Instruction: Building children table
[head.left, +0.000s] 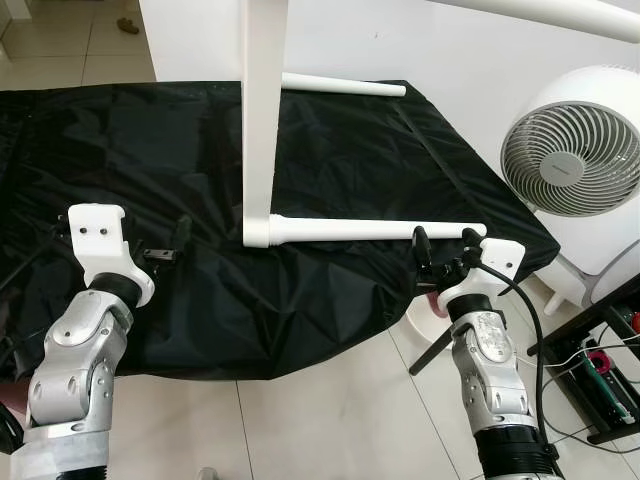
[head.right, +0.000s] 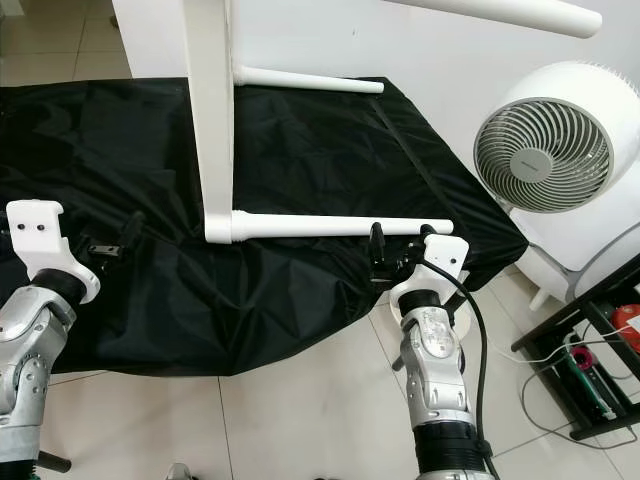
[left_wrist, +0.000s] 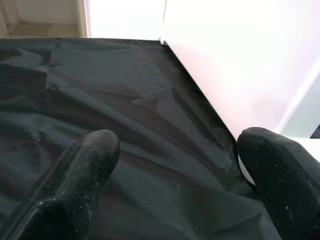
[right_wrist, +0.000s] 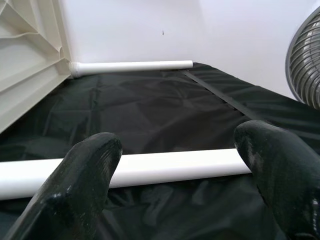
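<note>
- Two grippers, jaws spread: right gripper (head.left: 443, 246) at end of near table leg (head.left: 375, 229).
- Left gripper (head.left: 166, 243) over black cloth (head.left: 330, 150), beside white tabletop (head.left: 262, 100) standing on edge.

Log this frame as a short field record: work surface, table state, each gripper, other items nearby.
surface: black cloth spread over a low platform
tabletop: white tabletop standing on edge on the cloth
legs: near leg and far leg both project sideways toward the robot's right
left gripper: left gripper open, over the cloth, left of the tabletop, holding nothing
right gripper: right gripper open, at the free end of the near leg, not gripping it
nearby: white fan on the robot's right
</note>
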